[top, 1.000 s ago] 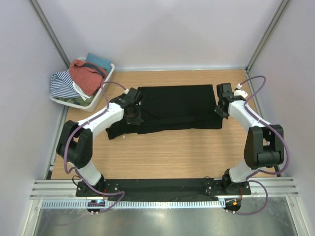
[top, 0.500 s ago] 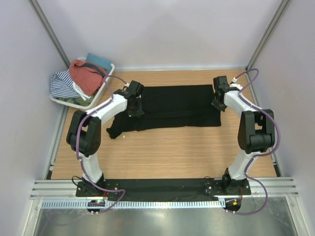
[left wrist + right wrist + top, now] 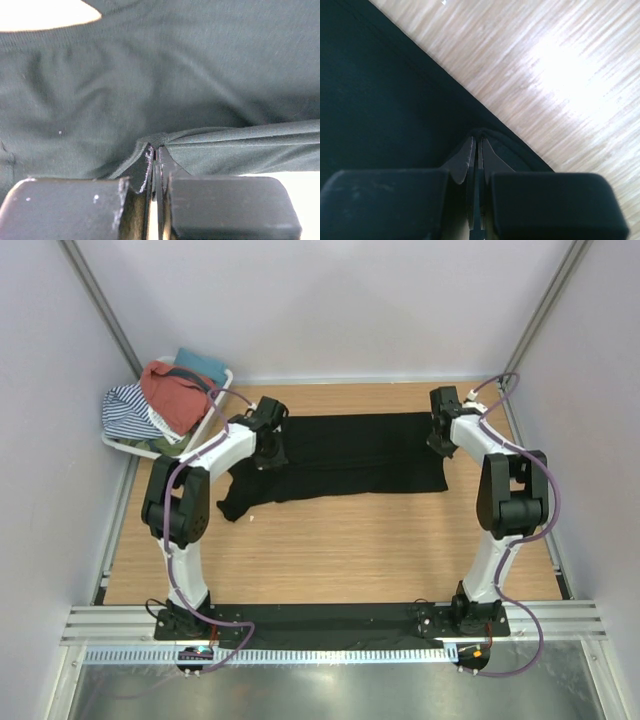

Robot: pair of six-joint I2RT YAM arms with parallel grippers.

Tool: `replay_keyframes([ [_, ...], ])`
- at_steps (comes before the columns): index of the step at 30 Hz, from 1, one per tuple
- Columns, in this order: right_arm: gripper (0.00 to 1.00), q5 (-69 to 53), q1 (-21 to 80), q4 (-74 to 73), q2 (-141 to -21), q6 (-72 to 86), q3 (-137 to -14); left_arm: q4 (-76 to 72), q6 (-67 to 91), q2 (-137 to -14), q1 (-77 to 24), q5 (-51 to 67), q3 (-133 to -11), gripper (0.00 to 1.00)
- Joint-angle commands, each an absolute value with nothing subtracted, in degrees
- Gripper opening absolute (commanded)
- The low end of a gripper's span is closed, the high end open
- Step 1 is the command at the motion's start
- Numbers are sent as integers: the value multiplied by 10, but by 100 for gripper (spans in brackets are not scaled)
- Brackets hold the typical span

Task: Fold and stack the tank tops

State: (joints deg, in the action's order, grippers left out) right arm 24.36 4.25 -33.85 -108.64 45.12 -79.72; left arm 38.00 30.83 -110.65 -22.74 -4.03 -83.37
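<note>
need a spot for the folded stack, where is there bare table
Widest bare wood: the near half of the table, between the black tank top and the arm bases. A thin strip also runs behind the top along the back wall. Crowded: the far-left corner, where the heaped basket sits beside the left arm.

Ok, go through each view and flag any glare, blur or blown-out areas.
Top external: even light, sharp, soft shadows, though the black tank top reads as a flat dark patch. Left wrist: blown-out white patch top left, cloth soft and slightly blurred. Right wrist: strong glare on the wooden table, grain smeared, cloth nearly featureless.
</note>
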Motion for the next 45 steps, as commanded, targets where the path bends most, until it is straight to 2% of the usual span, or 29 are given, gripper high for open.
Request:
replay_keyframes([
  [1,6,271,38,-338,-1101,449,-840,381,290,-1116,-220,-45,-869,0],
  [4,15,272,38,-340,-1122,451,-862,386,287,-1131,-219,-59,-895,2],
  [5,34,272,39,-346,-1129,450,-871,388,288,-1140,-218,-63,-903,8],
  [6,39,274,38,-350,-1134,451,-879,391,287,-1145,-219,-69,-917,20],
  [7,45,281,38,-356,-1137,454,-891,395,287,-1147,-218,-77,-925,41],
  [8,53,285,38,-356,-1134,454,-894,394,287,-1145,-218,-85,-931,45],
  [13,70,312,39,-346,-1077,442,-871,380,292,-1099,-218,-117,-924,56],
  [15,68,319,38,-344,-1032,439,-848,377,297,-1065,-220,-120,-904,57],
  [20,52,287,39,-301,-923,445,-702,356,319,-992,-237,-90,-805,56],
  [27,50,226,38,-249,-841,490,-557,302,350,-883,-261,-62,-665,63],
  [34,53,200,39,-238,-882,519,-543,289,356,-828,-264,-27,-595,66],
  [45,48,236,38,-216,-956,521,-567,287,353,-816,-265,-20,-561,66],
])
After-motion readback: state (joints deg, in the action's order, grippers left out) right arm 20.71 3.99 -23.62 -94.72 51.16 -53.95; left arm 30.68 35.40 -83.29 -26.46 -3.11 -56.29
